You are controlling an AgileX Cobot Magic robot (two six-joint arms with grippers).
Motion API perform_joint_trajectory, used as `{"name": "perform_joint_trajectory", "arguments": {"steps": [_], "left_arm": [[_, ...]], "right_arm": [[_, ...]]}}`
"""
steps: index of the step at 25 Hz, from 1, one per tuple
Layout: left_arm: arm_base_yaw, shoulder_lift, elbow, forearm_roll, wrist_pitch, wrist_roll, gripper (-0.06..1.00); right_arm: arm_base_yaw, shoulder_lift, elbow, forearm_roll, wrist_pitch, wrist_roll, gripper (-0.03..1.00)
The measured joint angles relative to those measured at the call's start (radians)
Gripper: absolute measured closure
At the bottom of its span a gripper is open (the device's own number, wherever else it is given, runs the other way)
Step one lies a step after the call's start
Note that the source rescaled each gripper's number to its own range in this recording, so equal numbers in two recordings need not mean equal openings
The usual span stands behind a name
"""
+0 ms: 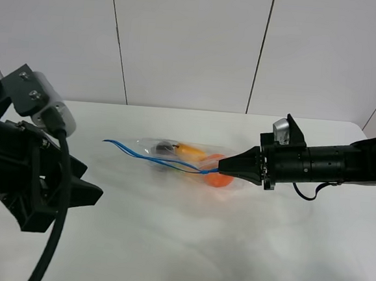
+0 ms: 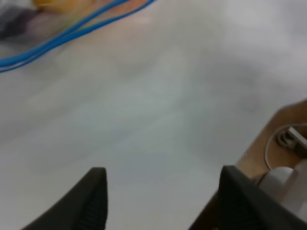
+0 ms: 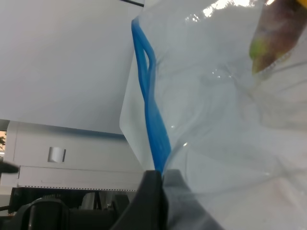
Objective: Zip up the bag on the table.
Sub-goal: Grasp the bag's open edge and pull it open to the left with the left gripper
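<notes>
The clear bag [image 1: 183, 158] lies mid-table with an orange, a yellow pear and a dark eggplant inside. Its blue zipper strip [image 1: 147, 158] runs along the near edge, the two tracks still apart toward the left. My right gripper [image 1: 221, 170] is shut on the strip's right end; the right wrist view shows the fingers pinching the blue strip [image 3: 156, 139] and clear plastic [image 3: 225, 96]. My left gripper [image 1: 90, 181] is open and empty, raised at the front left, apart from the bag. In the left wrist view the strip [image 2: 62, 36] lies well beyond its spread fingers [image 2: 93, 199].
The white table [image 1: 186, 244] spreads wide around the bag, with its rounded right corner near the right arm. A white panelled wall [image 1: 189, 43] stands behind. Past the table edge, a wooden floor and a cable [image 2: 283, 143] show in the left wrist view.
</notes>
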Motion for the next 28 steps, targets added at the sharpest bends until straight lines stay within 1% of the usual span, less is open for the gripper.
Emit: {"name": "perform_joint_trajectory", "arguments": {"steps": [3,6,12,17,22,25,28], "left_arm": [[-0.049,0.000,0.000,0.000,0.000,0.010,-0.06],[-0.073,0.000,0.000,0.000,0.000,0.013,-0.06],[-0.076,0.000,0.000,0.000,-0.003,0.016,-0.06],[-0.076,0.000,0.000,0.000,-0.077,0.031,-0.06],[-0.076,0.008,-0.002,0.000,-0.117,0.033,-0.06],[-0.076,0.066,-0.032,0.000,-0.120,0.033,-0.06],[-0.076,0.176,-0.083,0.000,-0.122,0.033,-0.06]], "right_arm": [[0.000,0.000,0.000,0.000,0.000,0.000,0.96],[0.000,0.000,0.000,0.000,0.000,0.000,0.96],[0.000,0.000,0.000,0.000,0.000,0.000,0.96],[0.000,0.000,0.000,0.000,-0.001,0.000,0.96],[0.000,0.000,0.000,0.000,-0.007,0.000,0.96],[0.000,0.000,0.000,0.000,-0.008,0.000,0.96],[0.000,0.000,0.000,0.000,-0.010,0.000,0.96]]}}
